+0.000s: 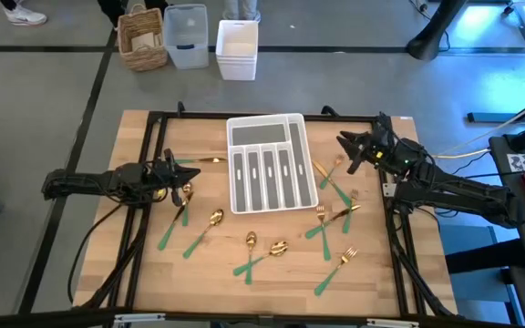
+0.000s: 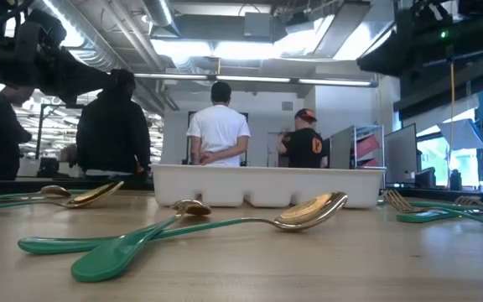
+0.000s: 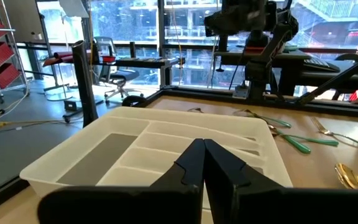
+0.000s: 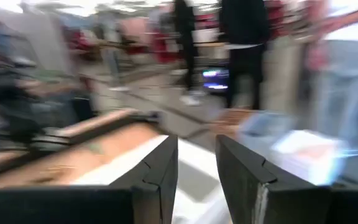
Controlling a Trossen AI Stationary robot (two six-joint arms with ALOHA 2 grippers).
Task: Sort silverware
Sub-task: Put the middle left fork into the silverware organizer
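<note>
Gold-headed, green-handled spoons and forks lie loose on the wooden table: spoons (image 1: 215,219) (image 1: 252,241) near the front, forks (image 1: 322,217) (image 1: 346,257) at the right, and several pieces (image 1: 199,162) left of the white slotted tray (image 1: 270,164). My left gripper (image 1: 171,173) is left of the tray, beside a spoon (image 1: 186,193). Its fingers (image 3: 204,163) are shut with nothing between them. My right gripper (image 1: 346,150) is by the tray's far right corner, above some forks (image 1: 331,171). It is open (image 4: 196,168) and empty.
A black frame (image 1: 153,118) borders the table. Beyond the far edge, a wicker basket (image 1: 142,38) and white bins (image 1: 237,47) stand on the floor. In the low view, spoons (image 2: 225,222) lie in front of the tray (image 2: 267,184), and people stand in the room behind.
</note>
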